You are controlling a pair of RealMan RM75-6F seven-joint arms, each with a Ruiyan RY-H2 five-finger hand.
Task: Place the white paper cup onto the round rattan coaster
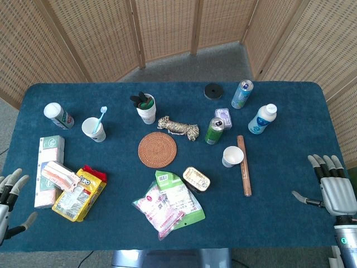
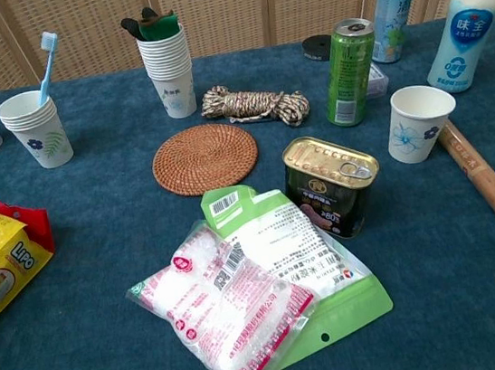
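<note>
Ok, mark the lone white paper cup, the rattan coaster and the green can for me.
white paper cup (image 2: 420,122), chest view, on its front wall.
rattan coaster (image 2: 205,158), chest view, on the woven centre.
green can (image 2: 350,73), chest view, on its side wall.

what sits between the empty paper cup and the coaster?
The tin can sits partly in that stretch, toward its near side; otherwise bare blue cloth between cup and coaster. Chest view shows it best; the green can stands just behind the line.

Staged test room, rattan screens (image 1: 167,28), cluttered table (image 1: 290,223)
</note>
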